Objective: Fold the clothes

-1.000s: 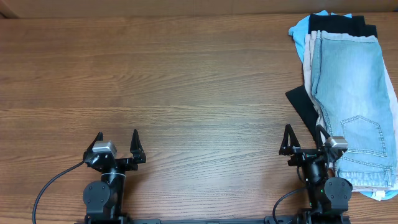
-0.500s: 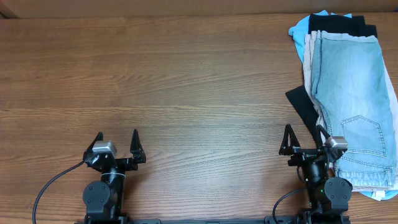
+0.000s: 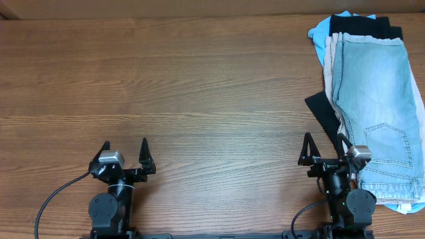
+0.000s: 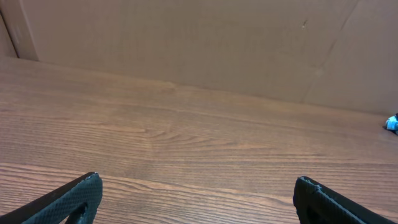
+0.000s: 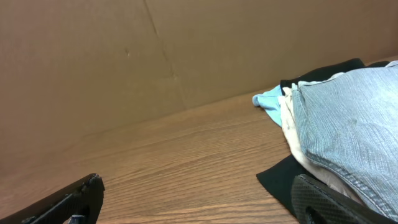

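Overhead: denim shorts (image 3: 375, 93) top a garment pile (image 3: 330, 79) along the right edge; the table (image 3: 199, 86) stretches open leftward. At the bottom, the left gripper (image 3: 125, 146) and right gripper (image 3: 324, 143) spread wide, holding nothing.
Left wrist: wood up to a cardboard wall (image 4: 186, 43).
Right wrist: the pile's edge fills the lower right.

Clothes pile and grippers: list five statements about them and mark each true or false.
1. The denim shorts lie on top of the pile. True.
2. The left gripper holds a garment. False: it is open and empty.
3. The pile lies on the table's right side. True.
4. The right gripper is shut on the shorts. False: it is open, gripping nothing.
5. A sky-blue garment shows at the pile's far end. True.
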Tool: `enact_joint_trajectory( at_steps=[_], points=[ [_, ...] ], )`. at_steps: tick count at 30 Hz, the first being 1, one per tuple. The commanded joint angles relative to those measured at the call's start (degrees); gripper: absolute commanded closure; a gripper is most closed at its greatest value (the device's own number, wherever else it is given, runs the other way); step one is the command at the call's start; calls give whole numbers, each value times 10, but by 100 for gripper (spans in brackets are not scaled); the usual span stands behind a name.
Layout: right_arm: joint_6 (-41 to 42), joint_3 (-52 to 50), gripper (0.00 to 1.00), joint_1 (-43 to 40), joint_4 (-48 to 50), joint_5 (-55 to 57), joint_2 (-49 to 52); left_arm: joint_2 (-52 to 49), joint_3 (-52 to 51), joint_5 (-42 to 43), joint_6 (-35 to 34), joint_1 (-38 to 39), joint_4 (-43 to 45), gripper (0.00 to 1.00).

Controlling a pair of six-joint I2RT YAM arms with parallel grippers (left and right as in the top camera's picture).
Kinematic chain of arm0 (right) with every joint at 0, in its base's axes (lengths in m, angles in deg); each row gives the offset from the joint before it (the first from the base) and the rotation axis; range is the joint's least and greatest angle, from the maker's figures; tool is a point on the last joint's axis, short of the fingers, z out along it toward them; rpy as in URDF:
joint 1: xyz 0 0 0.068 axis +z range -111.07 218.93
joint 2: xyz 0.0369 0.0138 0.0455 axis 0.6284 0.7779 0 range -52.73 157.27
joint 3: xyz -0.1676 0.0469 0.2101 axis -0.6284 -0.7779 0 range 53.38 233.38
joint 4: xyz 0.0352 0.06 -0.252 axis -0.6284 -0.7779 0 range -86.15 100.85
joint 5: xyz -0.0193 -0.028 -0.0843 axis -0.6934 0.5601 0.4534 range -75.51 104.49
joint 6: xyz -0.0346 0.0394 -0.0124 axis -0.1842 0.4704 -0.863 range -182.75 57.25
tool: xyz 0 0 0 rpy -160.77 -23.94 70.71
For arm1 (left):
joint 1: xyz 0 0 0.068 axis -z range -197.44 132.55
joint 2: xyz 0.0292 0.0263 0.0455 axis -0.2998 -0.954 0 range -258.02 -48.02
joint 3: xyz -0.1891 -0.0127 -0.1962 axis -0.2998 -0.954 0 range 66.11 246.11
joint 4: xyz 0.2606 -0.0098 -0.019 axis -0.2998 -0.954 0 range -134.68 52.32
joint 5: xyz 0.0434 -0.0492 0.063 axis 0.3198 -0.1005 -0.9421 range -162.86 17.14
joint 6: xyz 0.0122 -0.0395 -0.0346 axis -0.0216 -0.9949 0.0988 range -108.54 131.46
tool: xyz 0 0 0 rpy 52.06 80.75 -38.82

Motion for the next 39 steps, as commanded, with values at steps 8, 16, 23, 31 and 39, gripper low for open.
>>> enact_joint_trajectory(
  at_steps=[8,16,23,31,39],
  points=[
    [-4,-6,0,-2,3,6,-7,7,-7,-15,-2,-7,10,0],
    [0,-6,0,-2,71,3,-7,7,-7,-26,-2,-7,16,0],
    [0,11,0,-2,123,3,-7,7,2,-38,-2,-7,101,0],
    [-49,147,0,-2,45,3,33,-40,136,-34,66,-7,-5,0],
    [-90,375,0,-2,-89,2,219,-245,325,-29,76,-7,-117,0]
  ],
)
